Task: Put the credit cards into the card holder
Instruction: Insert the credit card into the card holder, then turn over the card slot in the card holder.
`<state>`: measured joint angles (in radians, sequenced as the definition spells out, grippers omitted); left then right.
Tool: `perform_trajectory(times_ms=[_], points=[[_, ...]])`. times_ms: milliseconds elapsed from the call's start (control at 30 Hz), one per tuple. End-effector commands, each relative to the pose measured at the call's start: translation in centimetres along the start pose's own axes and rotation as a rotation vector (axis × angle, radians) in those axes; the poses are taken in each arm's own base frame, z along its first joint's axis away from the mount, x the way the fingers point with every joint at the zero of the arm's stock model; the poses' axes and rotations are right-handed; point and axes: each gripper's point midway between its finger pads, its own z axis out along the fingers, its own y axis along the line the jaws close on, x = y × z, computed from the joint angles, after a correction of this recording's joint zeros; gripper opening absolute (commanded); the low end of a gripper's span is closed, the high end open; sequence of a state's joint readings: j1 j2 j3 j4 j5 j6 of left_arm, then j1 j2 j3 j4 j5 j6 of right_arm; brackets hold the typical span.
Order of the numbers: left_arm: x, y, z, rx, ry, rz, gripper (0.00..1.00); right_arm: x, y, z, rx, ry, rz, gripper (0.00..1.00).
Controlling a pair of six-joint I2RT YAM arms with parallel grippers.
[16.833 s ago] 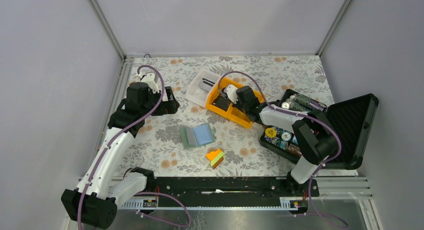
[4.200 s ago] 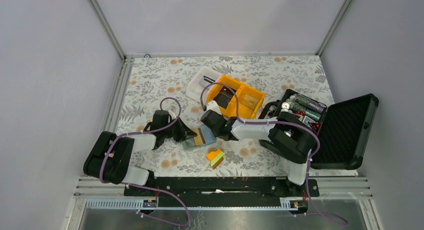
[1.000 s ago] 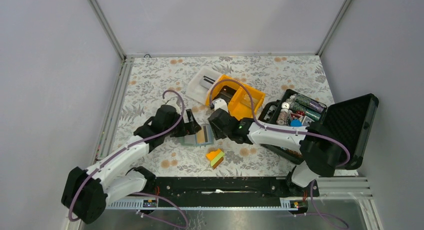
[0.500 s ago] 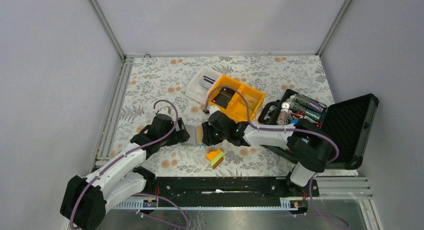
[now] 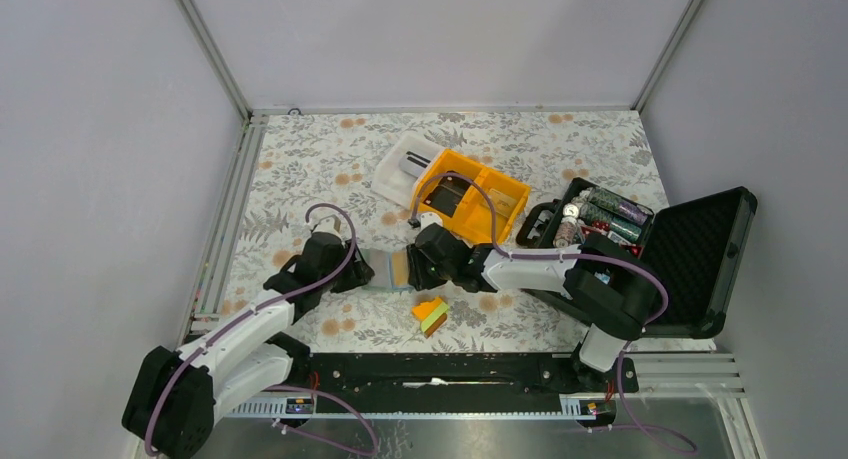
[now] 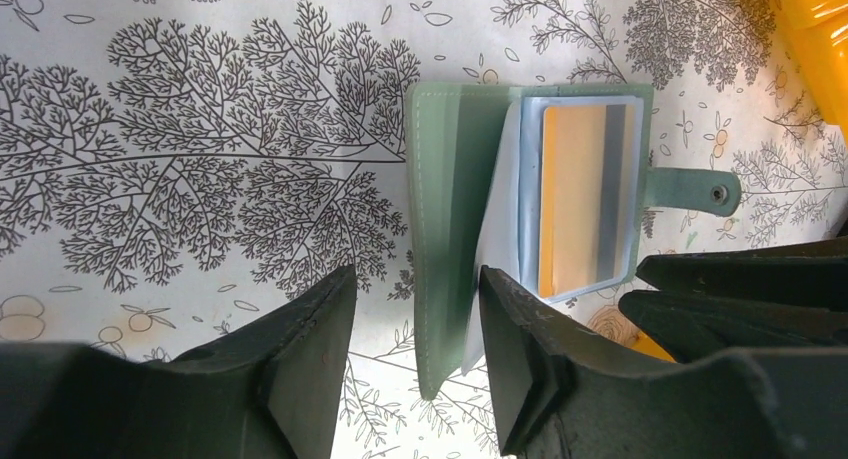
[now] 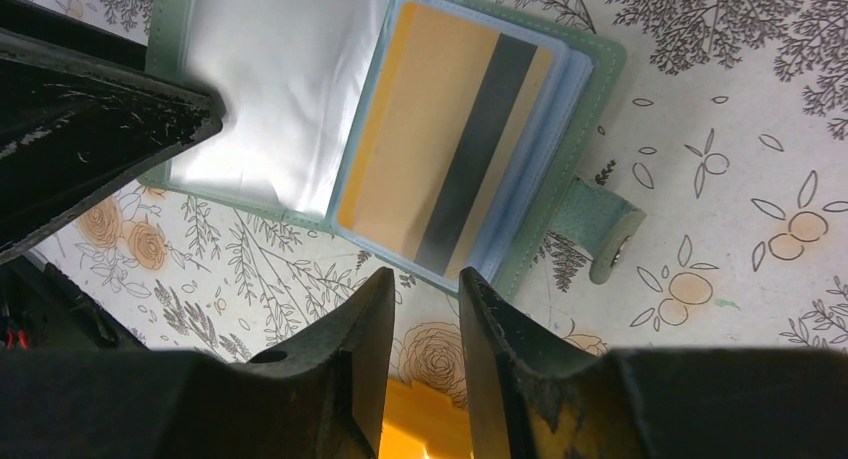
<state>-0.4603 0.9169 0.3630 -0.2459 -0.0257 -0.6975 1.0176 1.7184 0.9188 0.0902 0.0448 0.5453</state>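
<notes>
In top view you have: blk foam case (image 5: 700, 249), lid open, at 3 o'clock of centre; orange bin (image 5: 500, 194) at 1 o'clock; card holder (image 5: 385, 269) at centre, lying open; your L gripper (image 6: 418, 279) at its 9 o'clock, jaws wide apart, empty; your R gripper (image 7: 425, 279) at its 3 o'clock, jaws narrowly apart, empty; wedge block (image 5: 431, 315) at 5 o'clock; tan striped card (image 7: 430, 179) in holder's clear pocket.

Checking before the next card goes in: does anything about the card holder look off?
One clear pocket leaf of the card holder stands up near the spine instead of lying flat. The tan card sits squarely in its pocket.
</notes>
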Motion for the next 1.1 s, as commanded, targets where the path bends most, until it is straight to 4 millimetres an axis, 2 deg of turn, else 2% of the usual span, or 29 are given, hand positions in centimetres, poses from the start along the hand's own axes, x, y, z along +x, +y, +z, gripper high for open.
perform_trajectory(times_ms=[0,300,567,800,967,1067], points=[[-1.3,-1.3,0.6,0.047,-0.034,-0.007,0.49,-1.6,-0.5,0.2,0.035,-0.052,0.02,0.36],[-0.8,-0.9,1.0,0.038,-0.022,-0.009,0.39,-1.4,-0.5,1.2,0.04,-0.037,0.017,0.33],[-0.1,-1.0,1.2,0.055,0.008,-0.009,0.21,-2.0,0.3,1.3,0.01,-0.05,0.025,0.28],[-0.1,-1.3,1.3,0.063,0.013,-0.008,0.15,-2.5,0.6,1.1,0.004,-0.06,0.026,0.27],[0.0,-1.3,1.5,0.067,0.021,-0.006,0.08,-3.4,1.3,0.7,-0.022,-0.088,0.024,0.19],[0.2,-1.4,1.5,0.07,0.028,-0.007,0.07,-4.1,1.9,0.5,-0.044,-0.109,0.023,0.18]])
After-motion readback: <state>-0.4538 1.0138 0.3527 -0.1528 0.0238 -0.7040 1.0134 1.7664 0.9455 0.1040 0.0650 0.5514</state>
